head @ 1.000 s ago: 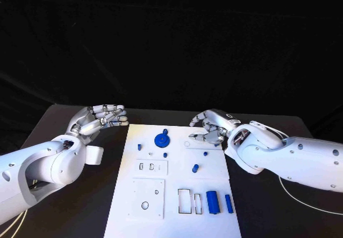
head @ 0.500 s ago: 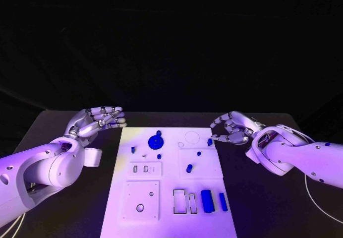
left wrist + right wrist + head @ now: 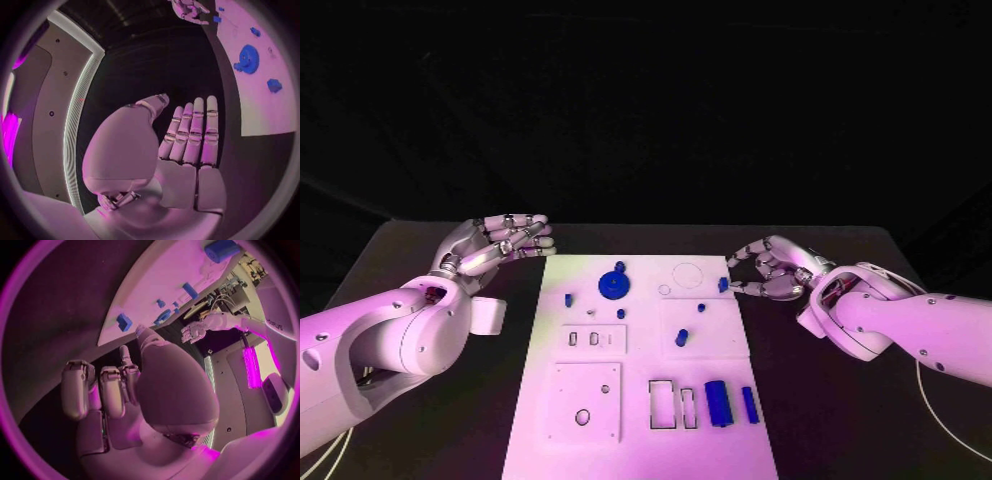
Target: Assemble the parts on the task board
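Observation:
The white task board point(image 3: 589, 350) lies in the middle of the table. On it are a blue gear point(image 3: 615, 284), several small blue pieces and two blue cylinders point(image 3: 717, 403) near the front. My right hand point(image 3: 769, 270) hovers just off the board's right edge with its fingers curved and nothing in them. Its thumb tip is close to a small blue piece point(image 3: 723, 285) at that edge, which also shows in the right wrist view point(image 3: 124, 321). My left hand point(image 3: 502, 240) hangs off the board's far left corner, fingers straight and together point(image 3: 187, 140), holding nothing.
The board has empty rectangular slots point(image 3: 662, 404) beside the cylinders and a round outline point(image 3: 688, 275) near the far edge. A white plate with a hole point(image 3: 584, 400) sits at the front left. Dark table point(image 3: 848, 420) surrounds the board.
My right hand has drawn back to the right, from over the board's far right part to beside its edge, uncovering a small blue piece there. The left hand has hardly moved.

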`<action>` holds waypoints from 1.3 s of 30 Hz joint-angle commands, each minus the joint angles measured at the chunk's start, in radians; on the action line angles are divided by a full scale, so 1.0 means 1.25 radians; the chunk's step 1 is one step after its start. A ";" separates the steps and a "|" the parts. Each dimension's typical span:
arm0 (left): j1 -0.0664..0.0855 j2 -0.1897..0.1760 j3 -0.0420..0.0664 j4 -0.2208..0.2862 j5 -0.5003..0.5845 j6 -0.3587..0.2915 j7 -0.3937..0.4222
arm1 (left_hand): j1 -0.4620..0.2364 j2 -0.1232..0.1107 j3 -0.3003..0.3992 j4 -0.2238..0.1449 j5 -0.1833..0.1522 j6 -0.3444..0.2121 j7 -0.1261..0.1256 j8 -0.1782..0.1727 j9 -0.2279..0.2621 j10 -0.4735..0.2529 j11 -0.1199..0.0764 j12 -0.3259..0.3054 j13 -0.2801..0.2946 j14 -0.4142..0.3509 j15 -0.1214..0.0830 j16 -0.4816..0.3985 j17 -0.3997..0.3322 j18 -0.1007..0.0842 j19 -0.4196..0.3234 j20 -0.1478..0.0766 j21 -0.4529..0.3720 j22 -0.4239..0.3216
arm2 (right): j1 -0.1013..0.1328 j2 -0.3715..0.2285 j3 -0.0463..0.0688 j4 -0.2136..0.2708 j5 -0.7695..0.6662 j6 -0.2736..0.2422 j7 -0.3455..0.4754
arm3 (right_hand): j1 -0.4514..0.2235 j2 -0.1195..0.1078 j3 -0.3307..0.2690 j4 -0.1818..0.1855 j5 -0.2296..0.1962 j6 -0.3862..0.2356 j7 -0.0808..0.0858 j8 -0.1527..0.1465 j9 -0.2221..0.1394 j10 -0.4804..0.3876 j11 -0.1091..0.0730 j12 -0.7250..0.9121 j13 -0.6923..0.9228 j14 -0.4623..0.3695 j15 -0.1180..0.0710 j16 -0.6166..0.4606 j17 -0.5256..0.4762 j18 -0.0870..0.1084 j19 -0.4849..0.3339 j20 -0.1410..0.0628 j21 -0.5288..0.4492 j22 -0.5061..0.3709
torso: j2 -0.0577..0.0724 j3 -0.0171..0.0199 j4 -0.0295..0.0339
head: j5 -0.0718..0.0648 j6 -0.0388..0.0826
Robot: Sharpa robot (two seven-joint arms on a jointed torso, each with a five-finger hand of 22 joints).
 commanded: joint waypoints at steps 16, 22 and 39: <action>-0.001 0.000 0.000 0.000 0.001 0.016 0.007 | -0.002 0.004 0.001 -0.006 -0.003 -0.001 0.016 -0.004 -0.001 -0.003 0.002 -0.005 0.001 -0.003 0.002 -0.006 0.002 0.008 -0.007 0.001 0.005 0.001 | -0.021 0.047 0.000 -0.042 0.020 0.027 0.001 | 0.015 0.002 0.004 -0.006 0.003 0.000 0.005 -0.003 -0.001 0.010 -0.003 0.003 0.115 0.070 -0.004 -0.002 0.140 -0.002 -0.003 0.003 -0.001 0.086 | -0.001 -0.0024 -0.0010 | 0.008 -0.009; -0.001 0.001 0.000 0.000 0.001 0.016 0.007 | -0.002 0.004 0.001 -0.006 -0.003 -0.001 0.016 -0.004 -0.001 -0.003 0.002 -0.005 0.001 -0.003 0.002 -0.006 0.002 0.008 -0.007 0.001 0.005 0.001 | -0.021 0.050 0.000 -0.051 0.020 0.030 -0.003 | 0.021 0.008 0.011 -0.007 0.003 0.005 0.004 -0.001 0.000 0.012 -0.003 0.005 0.117 0.071 -0.004 -0.001 0.142 -0.002 -0.001 0.003 0.000 0.088 | -0.001 -0.0021 0.0000 | 0.008 -0.011; -0.001 0.000 0.000 -0.001 0.001 0.016 0.006 | -0.002 0.004 0.001 -0.006 -0.003 -0.001 0.016 -0.004 -0.001 -0.003 0.002 -0.005 0.001 -0.003 0.002 -0.006 0.002 0.008 -0.007 0.001 0.005 0.001 | -0.023 0.056 0.000 -0.063 0.016 0.051 -0.006 | 0.042 0.018 0.045 -0.018 0.004 0.021 0.002 0.000 0.000 0.016 -0.006 0.010 0.122 0.071 -0.006 0.000 0.146 -0.003 0.001 0.001 0.002 0.091 | -0.002 -0.0026 -0.0004 | 0.010 -0.013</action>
